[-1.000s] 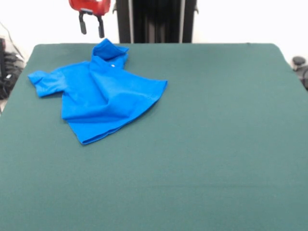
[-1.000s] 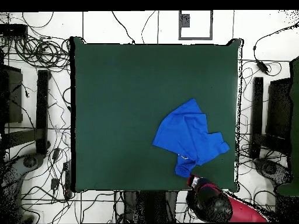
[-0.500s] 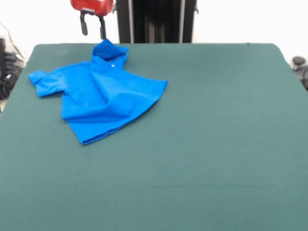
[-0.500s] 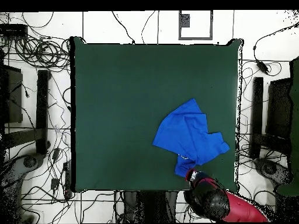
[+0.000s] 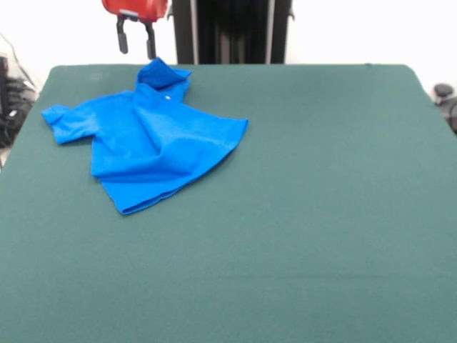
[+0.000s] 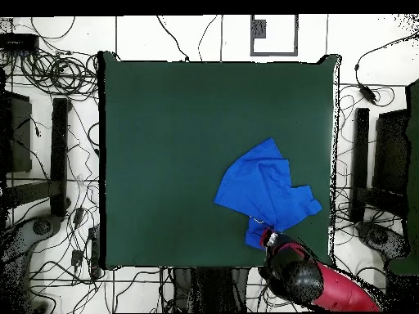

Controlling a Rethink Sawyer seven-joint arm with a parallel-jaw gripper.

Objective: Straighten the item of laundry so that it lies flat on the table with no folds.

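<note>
At the table's far left corner, front view:
Gripper (image 5: 136,39): hangs above the table edge, its two dark fingers parted with open air between them, holding nothing; against the picture a second back it has scarcely shifted.
T-shirt (image 5: 146,139): lies crumpled on the table (image 5: 300,214), one sleeve reaching toward the left edge, the other sleeve or collar bunched up just below the gripper.
Change: the cloth's outline matches the earlier pictures, so I judge no straightening has begun.
Long axis: runs from the bunched part at the far edge diagonally toward the hem, nearer the camera and to the right; a fold crosses the body.

Near the table's bottom right edge, overhead view:
Gripper (image 6: 270,240): the red and black arm has crept a little further in over the table since half a second ago; its tip sits over the shirt's bunched end.
T-shirt (image 6: 263,195): well inside the table (image 6: 164,147), its hem pointing up and left, a sleeve to the right.
Meaning: likely lining up for a grasp on the bunched end.
</note>
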